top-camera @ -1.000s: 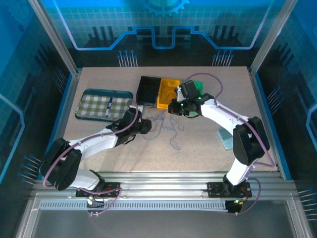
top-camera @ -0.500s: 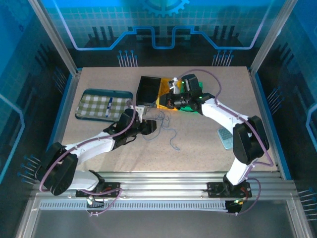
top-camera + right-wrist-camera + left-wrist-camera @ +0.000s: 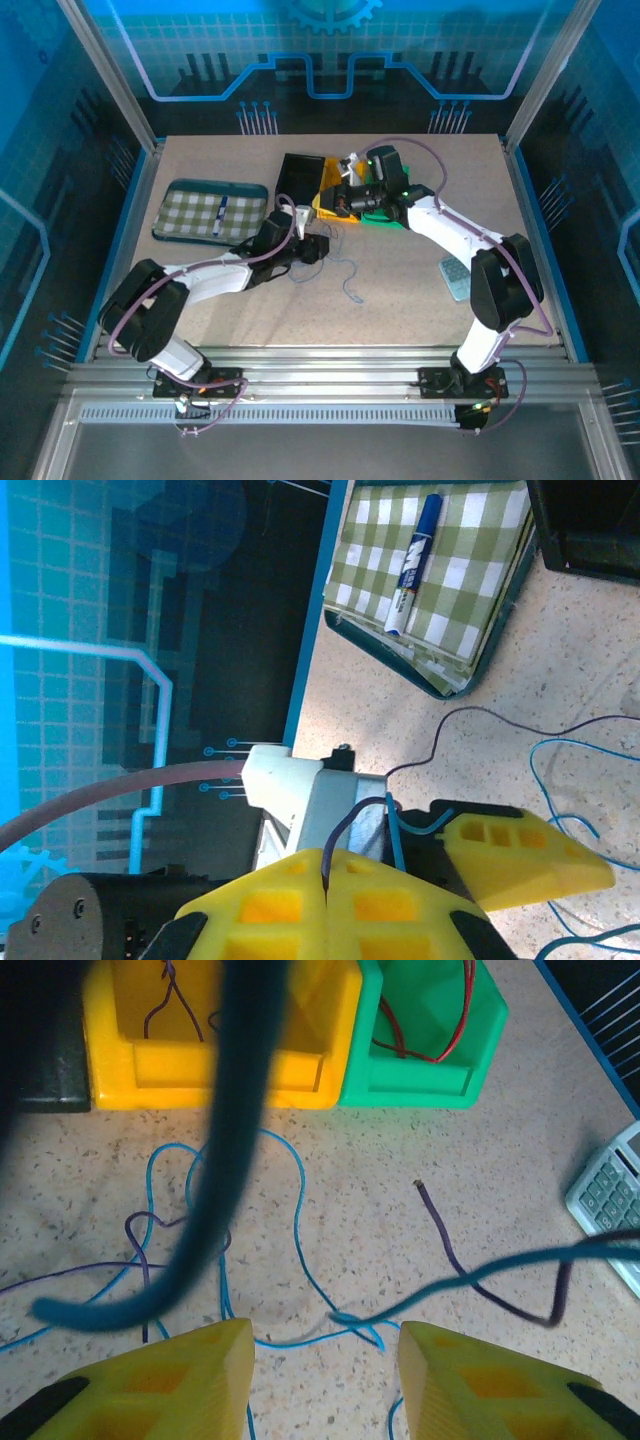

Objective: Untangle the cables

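Observation:
The cables (image 3: 338, 258) lie as thin blue and dark purple loops on the table in front of the bins. In the left wrist view, blue wire (image 3: 297, 1222) curls ahead of my left gripper (image 3: 325, 1380), which is open with a blue strand crossing low between its fingers; a purple wire (image 3: 447, 1250) trails to the right. A red wire (image 3: 400, 1045) lies in the green bin (image 3: 420, 1085). My right gripper (image 3: 328, 885) is shut on a dark purple cable (image 3: 352, 825), held above the table near the yellow bin (image 3: 327, 203). A blue strand (image 3: 395, 830) passes beside its fingers.
A black box (image 3: 300, 178) stands left of the yellow bin. A checkered tray (image 3: 195, 212) with a blue marker (image 3: 412, 560) sits at the left. A calculator (image 3: 455, 278) lies at the right. The left gripper (image 3: 317, 247) and right gripper (image 3: 337, 205) are close together.
My right gripper has risen and pulled back toward the bins, drawing the purple wire up. The left gripper has slid right, closer to the tangle.

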Motion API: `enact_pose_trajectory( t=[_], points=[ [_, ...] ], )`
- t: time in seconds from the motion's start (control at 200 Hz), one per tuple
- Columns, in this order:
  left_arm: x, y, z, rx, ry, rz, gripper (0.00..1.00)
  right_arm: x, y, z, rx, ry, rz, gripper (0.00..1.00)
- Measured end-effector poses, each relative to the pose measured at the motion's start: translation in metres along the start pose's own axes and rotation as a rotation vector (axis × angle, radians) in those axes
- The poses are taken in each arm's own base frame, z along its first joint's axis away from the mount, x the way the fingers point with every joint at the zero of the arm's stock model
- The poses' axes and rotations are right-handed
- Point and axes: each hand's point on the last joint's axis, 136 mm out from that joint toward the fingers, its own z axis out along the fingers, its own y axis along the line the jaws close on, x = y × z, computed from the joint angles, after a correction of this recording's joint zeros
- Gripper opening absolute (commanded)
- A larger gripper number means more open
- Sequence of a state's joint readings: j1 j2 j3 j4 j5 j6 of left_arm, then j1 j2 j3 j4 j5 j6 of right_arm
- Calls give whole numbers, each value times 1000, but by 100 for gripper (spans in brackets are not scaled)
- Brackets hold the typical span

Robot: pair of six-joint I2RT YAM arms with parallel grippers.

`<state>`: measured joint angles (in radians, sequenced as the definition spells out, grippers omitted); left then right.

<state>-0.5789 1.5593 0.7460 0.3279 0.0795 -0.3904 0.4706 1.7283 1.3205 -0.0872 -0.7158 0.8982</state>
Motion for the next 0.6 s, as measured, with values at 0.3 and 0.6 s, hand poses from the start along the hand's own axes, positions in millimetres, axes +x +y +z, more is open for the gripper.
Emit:
enact_pose_trajectory(
  t=[0.3,0.6],
  points=[
    [-7,-4,14,14,-23,5,21,-2,2,-4,0,-12,14,0],
    [-13,-11,27,39,-31,11,0,-1,12,-14,-15,-26,19,0]
  ],
)
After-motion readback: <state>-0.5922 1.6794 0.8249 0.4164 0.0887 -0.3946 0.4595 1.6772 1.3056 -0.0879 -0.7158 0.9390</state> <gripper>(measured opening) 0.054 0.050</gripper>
